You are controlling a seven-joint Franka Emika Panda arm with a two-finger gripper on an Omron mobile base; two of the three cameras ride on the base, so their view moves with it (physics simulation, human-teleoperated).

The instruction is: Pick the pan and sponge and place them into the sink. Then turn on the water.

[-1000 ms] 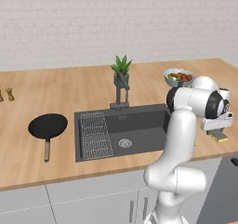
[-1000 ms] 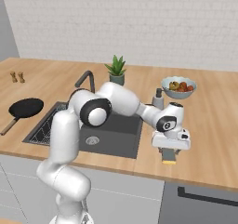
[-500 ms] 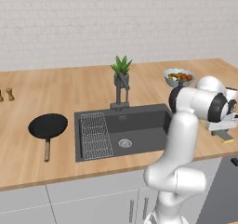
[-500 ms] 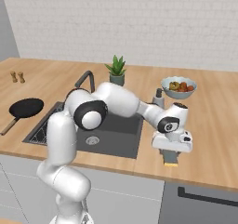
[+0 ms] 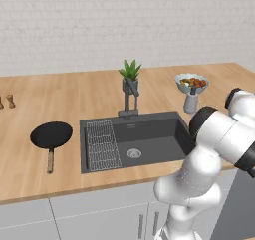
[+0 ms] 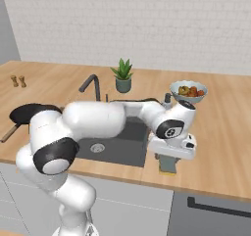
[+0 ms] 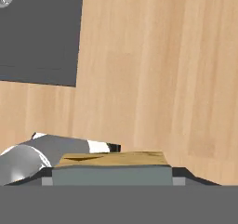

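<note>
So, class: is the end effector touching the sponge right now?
Touching. In the hand view the sponge sits between the dark fingertips; the right base view shows the end effector holding it above the counter.

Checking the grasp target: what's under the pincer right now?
The sponge is held in the pincer above the wooden counter, right of the sink. The hand view shows its yellowish top between the fingertips.

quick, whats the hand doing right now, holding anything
hand: raised above the counter right of the sink, jaws holding the sponge.
</note>
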